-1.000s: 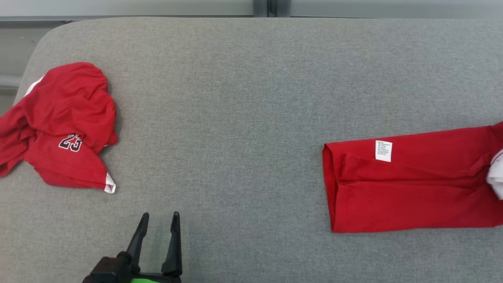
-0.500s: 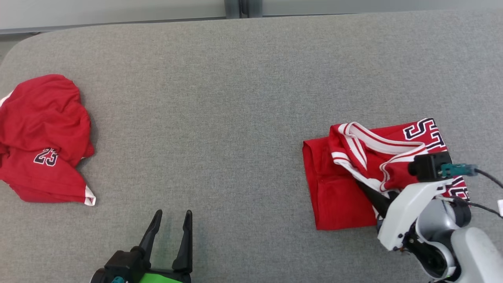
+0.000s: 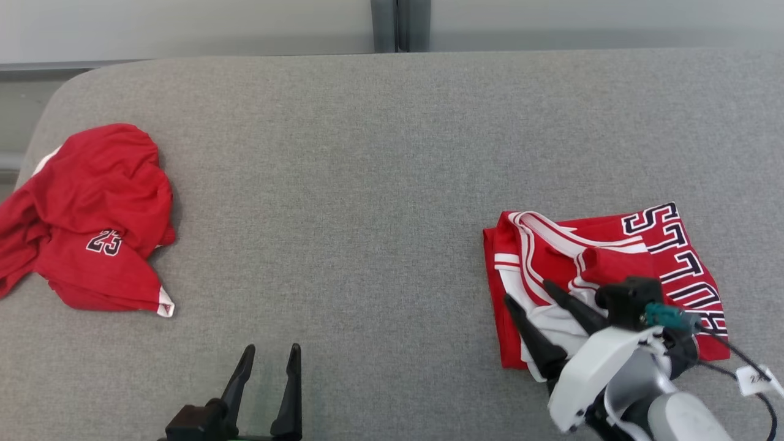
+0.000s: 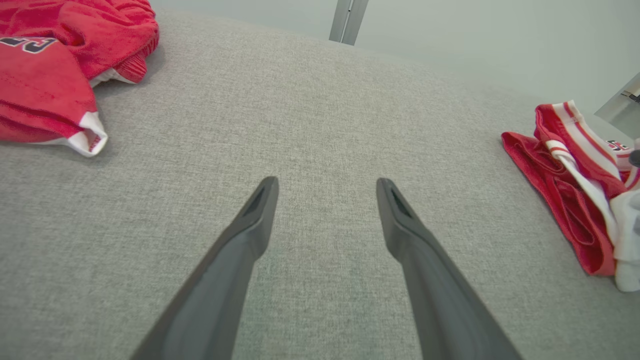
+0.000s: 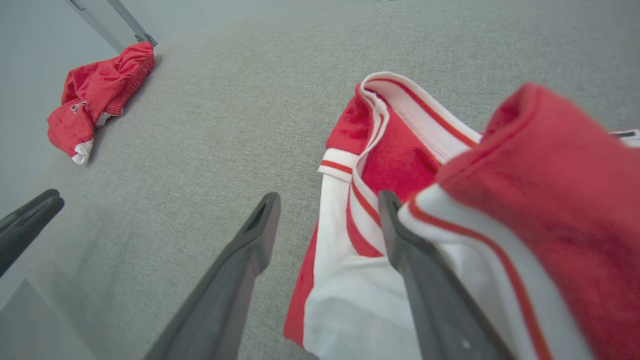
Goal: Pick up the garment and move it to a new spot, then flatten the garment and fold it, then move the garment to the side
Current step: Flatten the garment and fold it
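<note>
The garment, a red jersey with white trim and dark letters, lies folded at the right of the grey surface. My right gripper stands open over the garment's near left edge, one finger above the white trim, the other by the cloth's border. In the right wrist view a loose fold of the garment bulges beside and partly over the right finger, and my right gripper holds nothing between its jaws. My left gripper is open low over bare cushion, also my left gripper.
A second red garment with the number 23 lies crumpled at the far left, near the cushion's rounded corner. The grey cushioned surface ends at a pale wall with a vertical post behind.
The long flat garment has been folded over into a shorter stack. My right gripper, shut on the cloth earlier, has opened and let go. The head camera shifted.
</note>
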Motion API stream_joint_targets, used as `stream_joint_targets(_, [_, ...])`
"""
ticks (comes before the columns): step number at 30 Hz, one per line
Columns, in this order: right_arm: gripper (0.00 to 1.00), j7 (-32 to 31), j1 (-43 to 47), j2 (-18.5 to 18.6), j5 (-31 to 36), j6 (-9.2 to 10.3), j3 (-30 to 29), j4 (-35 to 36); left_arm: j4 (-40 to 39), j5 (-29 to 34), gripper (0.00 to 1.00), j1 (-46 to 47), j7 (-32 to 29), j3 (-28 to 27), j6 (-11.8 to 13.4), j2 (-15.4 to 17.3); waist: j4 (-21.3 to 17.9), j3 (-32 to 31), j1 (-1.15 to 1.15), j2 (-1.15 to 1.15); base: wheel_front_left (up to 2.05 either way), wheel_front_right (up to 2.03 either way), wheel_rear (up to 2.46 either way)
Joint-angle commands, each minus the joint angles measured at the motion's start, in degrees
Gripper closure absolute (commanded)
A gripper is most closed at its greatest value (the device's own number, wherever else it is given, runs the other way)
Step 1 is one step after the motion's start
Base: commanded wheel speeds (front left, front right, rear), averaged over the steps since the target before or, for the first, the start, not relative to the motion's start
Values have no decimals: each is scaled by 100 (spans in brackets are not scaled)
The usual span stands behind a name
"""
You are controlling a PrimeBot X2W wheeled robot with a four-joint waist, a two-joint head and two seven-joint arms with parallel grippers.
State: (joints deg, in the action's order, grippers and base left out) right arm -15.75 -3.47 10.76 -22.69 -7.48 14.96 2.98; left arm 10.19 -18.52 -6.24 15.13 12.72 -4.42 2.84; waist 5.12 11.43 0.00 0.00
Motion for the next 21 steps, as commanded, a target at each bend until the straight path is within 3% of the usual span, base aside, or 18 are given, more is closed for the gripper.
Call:
stream_joint_targets(1, [0, 132, 224, -28, 17, -2, 124, 209, -5, -35, 0, -148, 1, -62, 38, 12, 71, -247, 0, 0, 0, 0, 0])
stream_joint_targets(5, [0, 696, 689, 141, 95, 1, 58, 810, 13, -33, 0, -394, 1, -213, 54, 11, 7, -568, 0, 0, 0, 0, 0])
stream_joint_targets(8, [0, 1290, 1026, 232, 99, 1, -408, 934, 11, -14, 0, -586, 1, -311, 68, 12, -63, -866, 0, 0, 0, 0, 0])
stream_joint_targets(15, [0, 2832, 1613, 363, 848, 0, -1942, -116, -88, -23, 0, -860, 1, -390, 106, 11, -45, -1285, 0, 0, 0, 0, 0])
stream_joint_targets(21, [0, 3096, 1566, 212, 1300, -1, -2868, -1140, -63, 46, 0, -944, 1, -556, 96, 11, 32, -1368, 0, 0, 0, 0, 0])
